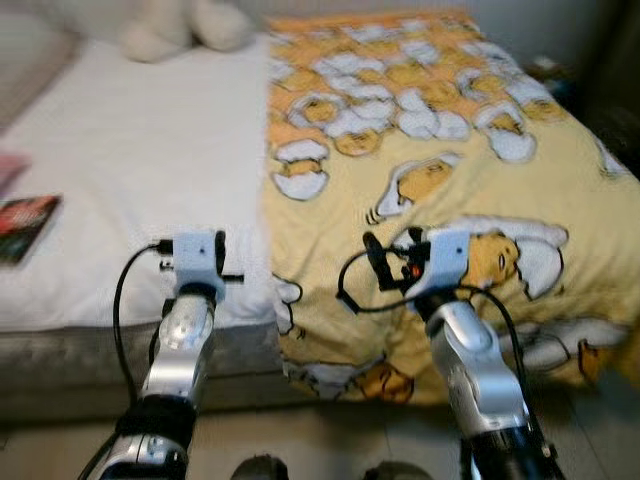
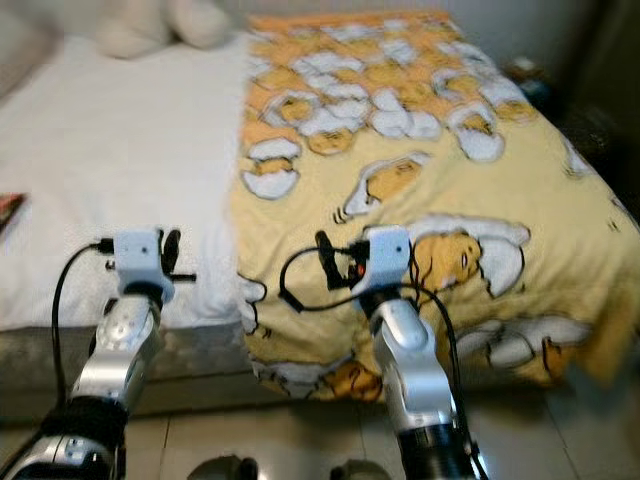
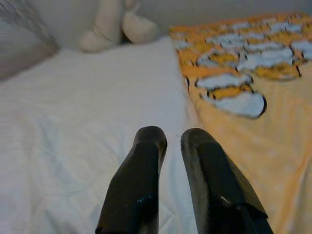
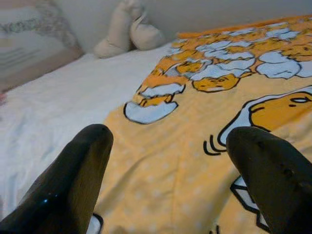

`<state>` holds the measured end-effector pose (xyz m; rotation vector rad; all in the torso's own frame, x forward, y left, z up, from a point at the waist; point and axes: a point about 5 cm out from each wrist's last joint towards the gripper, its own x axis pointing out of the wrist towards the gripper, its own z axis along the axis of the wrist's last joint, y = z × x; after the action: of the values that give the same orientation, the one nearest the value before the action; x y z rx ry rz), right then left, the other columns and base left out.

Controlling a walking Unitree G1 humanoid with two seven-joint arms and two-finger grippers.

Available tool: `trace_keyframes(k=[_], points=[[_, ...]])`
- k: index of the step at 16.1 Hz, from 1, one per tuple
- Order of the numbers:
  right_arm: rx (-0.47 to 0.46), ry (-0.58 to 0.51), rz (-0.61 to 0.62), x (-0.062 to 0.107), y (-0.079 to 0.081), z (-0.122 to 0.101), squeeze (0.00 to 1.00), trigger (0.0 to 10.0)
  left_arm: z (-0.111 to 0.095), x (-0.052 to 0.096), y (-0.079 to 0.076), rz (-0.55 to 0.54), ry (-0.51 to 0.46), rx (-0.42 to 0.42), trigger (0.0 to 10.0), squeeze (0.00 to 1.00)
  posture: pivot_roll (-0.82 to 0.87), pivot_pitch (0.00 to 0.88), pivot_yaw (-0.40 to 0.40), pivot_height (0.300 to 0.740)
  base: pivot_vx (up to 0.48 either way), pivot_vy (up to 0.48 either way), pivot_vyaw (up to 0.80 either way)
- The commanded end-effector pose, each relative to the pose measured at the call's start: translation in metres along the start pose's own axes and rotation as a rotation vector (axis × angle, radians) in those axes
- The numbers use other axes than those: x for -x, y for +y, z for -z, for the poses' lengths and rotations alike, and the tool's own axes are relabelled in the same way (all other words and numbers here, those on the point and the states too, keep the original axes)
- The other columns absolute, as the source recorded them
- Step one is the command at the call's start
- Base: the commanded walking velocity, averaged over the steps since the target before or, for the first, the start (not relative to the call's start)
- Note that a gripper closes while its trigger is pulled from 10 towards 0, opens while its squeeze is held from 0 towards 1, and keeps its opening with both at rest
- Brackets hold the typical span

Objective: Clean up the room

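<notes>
Yellow quilted fabric, printed with egg characters, makes up the blanket (image 1: 440, 160) that covers the half of the bed ahead of and beneath your right gripper (image 4: 170, 146). Its long axis runs away from you towards the far side of the bed, and its inner edge lies as a straight line up the middle of the white sheet (image 1: 150, 150). The near end droops over the mattress edge just below your right wrist.

White sheet lies bare ahead of your left gripper (image 3: 173, 141), with the blanket edge just beside it on the inner side. Beyond both grippers, at the far end, rests a cream stuffed toy (image 1: 185, 25). Well out to the left gripper's outer side lies a dark book (image 1: 25, 225).

Your right gripper's fingers are spread wide above the blanket, gripping nothing. Your left gripper's fingers are nearly pressed together, a narrow gap between them, empty.

Judgement: you are at the approach step, nothing yet gripped. The next move likely calls for lowering the right gripper onto the blanket and pinching a fold.
</notes>
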<state>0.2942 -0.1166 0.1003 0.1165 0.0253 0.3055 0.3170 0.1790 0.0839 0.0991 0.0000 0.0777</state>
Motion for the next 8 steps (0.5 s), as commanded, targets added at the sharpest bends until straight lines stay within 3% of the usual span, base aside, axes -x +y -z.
trace_keyframes(k=[1, 6, 7, 8], points=[[0.019, 0.003, 0.000, -0.0027, -0.0006, 0.0025, 0.00, 10.0, -0.0032, -0.0022, 0.0033, -0.008, 0.002, -0.024, 10.0, 0.00, -0.08, 0.000, 0.049, 0.740, 0.000, -0.375, 0.00], [0.038, -0.008, 0.021, -0.0091, -0.0037, 0.0073, 0.00, 10.0, -0.0091, -0.0070, 0.0068, 0.012, 0.014, -0.008, 10.0, 0.00, -0.09, 0.000, 0.054, 0.740, 0.000, 0.000, 0.00], [0.041, -0.014, 0.022, -0.0079, -0.0047, 0.0082, 0.00, 10.0, -0.0105, -0.0063, 0.0060, 0.027, 0.007, 0.006, 10.0, 0.11, -0.10, 0.000, 0.056, 0.740, 0.000, 0.000, 0.00], [0.041, -0.015, 0.024, -0.0073, -0.0052, 0.0087, 0.00, 10.0, -0.0110, -0.0057, 0.0057, 0.036, 0.003, 0.010, 10.0, 0.11, -0.10, 0.000, 0.056, 0.740, 0.000, 0.000, 0.00]])
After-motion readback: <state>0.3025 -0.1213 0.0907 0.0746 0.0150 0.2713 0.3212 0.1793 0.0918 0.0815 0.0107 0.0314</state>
